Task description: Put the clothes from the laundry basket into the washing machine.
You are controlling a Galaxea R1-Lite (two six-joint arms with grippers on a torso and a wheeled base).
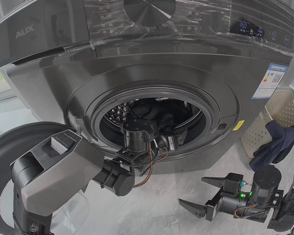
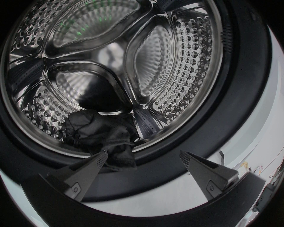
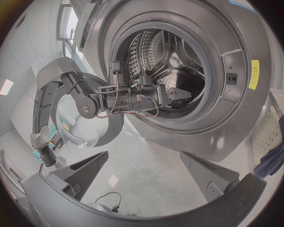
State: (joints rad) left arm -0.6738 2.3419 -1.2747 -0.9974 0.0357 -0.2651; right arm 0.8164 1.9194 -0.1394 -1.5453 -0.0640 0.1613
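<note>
The washing machine (image 1: 150,72) fills the far side, its round port fully open. Its door (image 1: 5,161) is swung out to the left, leaving the port's rim unobstructed. Bare tiled floor (image 1: 154,210) lies open in front, between the door and the right arm.

Inside, the steel drum (image 2: 153,65) is mostly free space. A laundry basket (image 1: 286,108) stands on the floor just right of the machine.

A navy garment (image 1: 277,143) hangs over the basket's near rim and down its outside. A black garment (image 2: 100,133) lies bunched at the drum's bottom front, spilling onto the dark door seal.

The left tool (image 2: 142,153) sits at the lower edge of the port, fingers spread wide and holding nothing. One fingertip is just beside the black cloth; contact cannot be told.

The right tool (image 1: 193,190) hangs low over the floor near the basket, pointing left, fingers wide apart and empty.
</note>
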